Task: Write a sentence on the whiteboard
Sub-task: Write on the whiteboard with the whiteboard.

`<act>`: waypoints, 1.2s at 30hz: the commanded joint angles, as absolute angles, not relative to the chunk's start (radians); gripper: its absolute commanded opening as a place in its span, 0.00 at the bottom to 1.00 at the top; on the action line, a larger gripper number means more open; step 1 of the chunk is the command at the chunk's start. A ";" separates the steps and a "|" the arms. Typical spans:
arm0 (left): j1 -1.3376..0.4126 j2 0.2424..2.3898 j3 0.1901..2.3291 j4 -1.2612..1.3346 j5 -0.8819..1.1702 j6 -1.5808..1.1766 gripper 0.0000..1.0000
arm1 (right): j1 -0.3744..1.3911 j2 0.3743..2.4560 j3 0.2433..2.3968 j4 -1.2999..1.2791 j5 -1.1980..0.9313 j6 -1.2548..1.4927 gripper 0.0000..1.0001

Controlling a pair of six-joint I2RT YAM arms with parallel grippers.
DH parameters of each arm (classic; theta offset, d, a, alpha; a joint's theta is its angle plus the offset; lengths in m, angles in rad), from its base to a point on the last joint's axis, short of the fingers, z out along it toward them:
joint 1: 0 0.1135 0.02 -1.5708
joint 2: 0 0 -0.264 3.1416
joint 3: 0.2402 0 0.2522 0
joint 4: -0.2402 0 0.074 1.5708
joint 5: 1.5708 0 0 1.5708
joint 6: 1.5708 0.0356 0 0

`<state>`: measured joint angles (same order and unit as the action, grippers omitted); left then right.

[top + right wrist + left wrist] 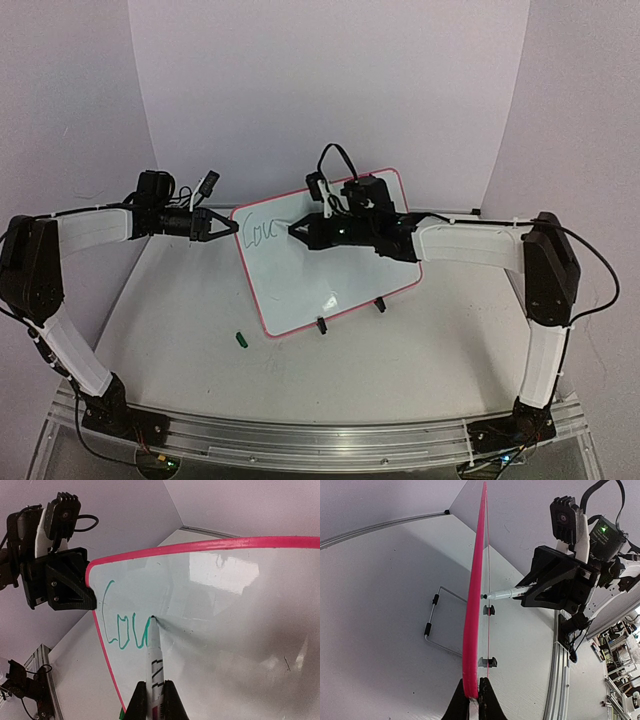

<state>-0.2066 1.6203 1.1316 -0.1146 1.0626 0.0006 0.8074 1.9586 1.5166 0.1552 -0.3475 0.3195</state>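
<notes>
Board (pixel 335 285) stands tilted on clip feet (pixel 321 325) at the table's (pixel 170 340) far middle. Left gripper (pixel 230 228) jaws are shut on its left edge, likely bracing it against pen pressure. Right gripper (pixel 155 696) clamps the marker (pixel 153 652), tip touching the board. The sentence (pixel 124 630) reads only "Cou", so it is barely begun.

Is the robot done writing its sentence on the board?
No, the whiteboard shows only the green letters "Cou", with the marker tip at their end.
</notes>
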 commanded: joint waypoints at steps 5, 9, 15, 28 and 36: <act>-0.228 1.596 1.144 -0.139 1.048 0.074 0.00 | 0.796 1.932 1.510 0.164 -0.261 0.333 0.00; -0.228 1.597 1.145 -0.139 1.049 0.074 0.00 | 0.796 1.917 1.486 0.164 -0.251 0.331 0.00; -0.228 1.595 1.143 -0.141 1.048 0.074 0.00 | 0.796 1.905 1.452 0.167 -0.261 0.331 0.00; -0.229 1.595 1.145 -0.141 1.048 0.075 0.00 | 0.796 1.891 1.381 0.205 -0.337 0.336 0.00; -0.228 1.595 1.144 -0.141 1.049 0.074 0.00 | 0.796 1.887 1.378 0.256 -0.312 0.358 0.00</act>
<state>-0.2066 1.6184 1.1316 -0.1226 1.0524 -0.0006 0.8074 1.9202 1.3901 0.2070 -0.3529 0.3352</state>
